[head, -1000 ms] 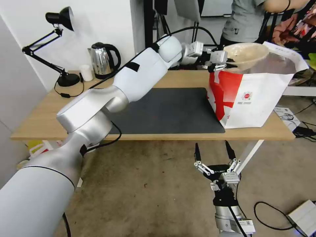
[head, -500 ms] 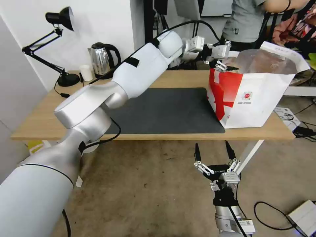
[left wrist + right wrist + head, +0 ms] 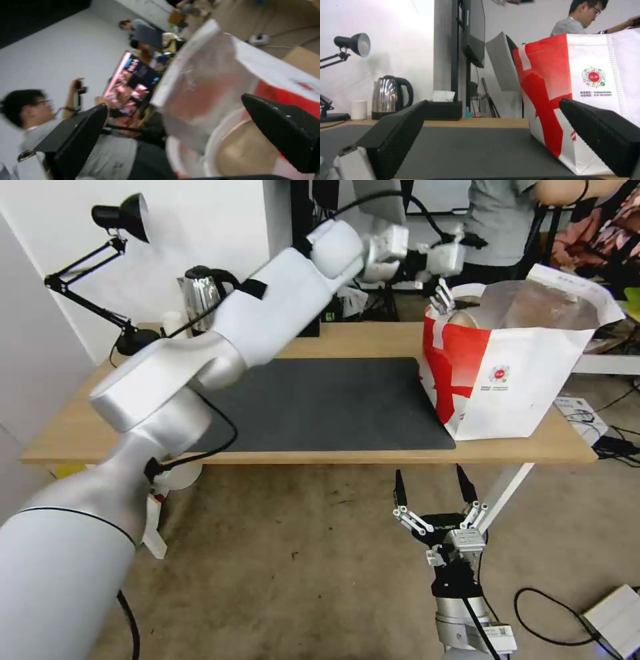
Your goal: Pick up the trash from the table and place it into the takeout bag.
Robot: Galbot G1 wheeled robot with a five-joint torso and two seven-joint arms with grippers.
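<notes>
Hovering above the takeout bag (image 3: pixel 513 380) at the table's (image 3: pixel 87 433) right edge, the left gripper (image 3: pixel 443 293) gapes empty; beige pulp bowl (image 3: pixel 462 319) inside; logo text unreadable. Right gripper (image 3: pixel 433 490) parked, spread.

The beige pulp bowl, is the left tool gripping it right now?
No, the beige pulp bowl lies inside the takeout bag, and the left tool above it is open.

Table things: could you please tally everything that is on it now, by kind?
Takeout bag: 1
Beige bowl, inside the bag: 1
Kettle: 1
Desk lamp: 1
White cup: 1
Tissue box: 1
Dark mat: 1
Total: 7
</notes>
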